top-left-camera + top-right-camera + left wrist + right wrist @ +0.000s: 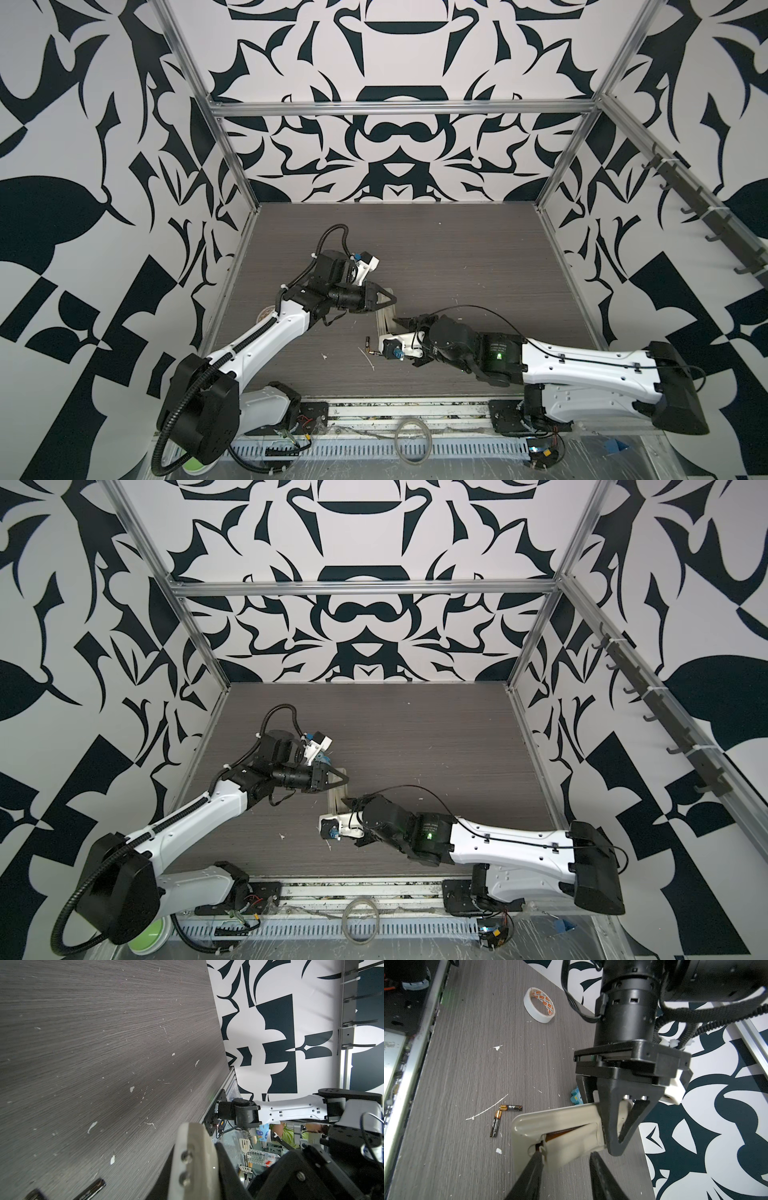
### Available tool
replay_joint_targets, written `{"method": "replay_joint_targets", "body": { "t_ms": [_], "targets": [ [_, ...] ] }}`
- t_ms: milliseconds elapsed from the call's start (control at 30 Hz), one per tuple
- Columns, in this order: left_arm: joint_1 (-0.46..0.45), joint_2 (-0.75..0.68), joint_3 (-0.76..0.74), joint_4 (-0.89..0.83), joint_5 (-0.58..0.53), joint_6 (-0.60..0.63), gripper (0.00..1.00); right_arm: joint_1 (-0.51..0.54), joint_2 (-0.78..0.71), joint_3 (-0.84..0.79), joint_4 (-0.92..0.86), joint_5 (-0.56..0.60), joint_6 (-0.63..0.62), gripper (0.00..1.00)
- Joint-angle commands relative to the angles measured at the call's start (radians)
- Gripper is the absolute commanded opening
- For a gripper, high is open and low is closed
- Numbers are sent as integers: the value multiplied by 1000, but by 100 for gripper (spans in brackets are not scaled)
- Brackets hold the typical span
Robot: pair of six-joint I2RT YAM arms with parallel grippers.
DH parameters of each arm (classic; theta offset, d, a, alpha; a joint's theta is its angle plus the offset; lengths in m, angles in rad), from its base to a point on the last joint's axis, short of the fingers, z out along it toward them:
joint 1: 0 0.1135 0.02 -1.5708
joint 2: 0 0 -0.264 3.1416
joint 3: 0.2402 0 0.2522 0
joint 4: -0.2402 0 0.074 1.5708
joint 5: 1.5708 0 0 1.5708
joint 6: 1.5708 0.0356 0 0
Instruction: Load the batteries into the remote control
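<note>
The remote control (pixel 550 1120), a long slab of smooth pale plastic with rounded corners, is held in the air above the dark grey wood-grained table (pixel 477 1059), which is flecked with white chips. The left pincer (pixel 390 300), matt black with hollow triangular fingers, is pressed together on the remote's far end. The right pincer (pixel 564 1157) stands spread at the near end, its tapered black fingertips (pixel 534 1159) on either side of the battery cover (pixel 571 1140). One tip touches the cover's small latch tab, and the cover sits askew, showing a thin amber-brown slit along its edge. The batteries (pixel 495 1124), two slim glossy black cylinders with copper-coloured ends, lie on the table below the remote, almost meeting in an L. A white tape roll (pixel 539 1005) lies well apart, and a blocky blue figure (pixel 575 1097) peeks out behind the left pincer.
</note>
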Motion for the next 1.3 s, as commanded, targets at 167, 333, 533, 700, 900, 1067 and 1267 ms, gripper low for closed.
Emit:
{"method": "replay_joint_targets", "body": {
  "t_ms": [167,333,533,700,900,1067,1267],
  "targets": [
    [2,-16,30,-32,50,-7,0,-16,-13,21,57,32,1,43],
    [8,-22,26,-29,49,-7,0,-16,-9,22,50,20,1,44],
    [15,-33,19,-29,48,-10,0,-16,-10,23,44,7,4,46],
    [15,-44,15,-28,47,-13,0,-16,-7,25,42,6,5,46],
    [15,-43,12,-27,46,-12,0,-16,-10,26,39,3,9,47],
    [19,-40,12,-26,32,-12,0,-17,-22,24,40,-3,20,48],
    [41,-55,27,-75,-107,14,0,-17,-64,49,33,9,149,51]
  ]
}}
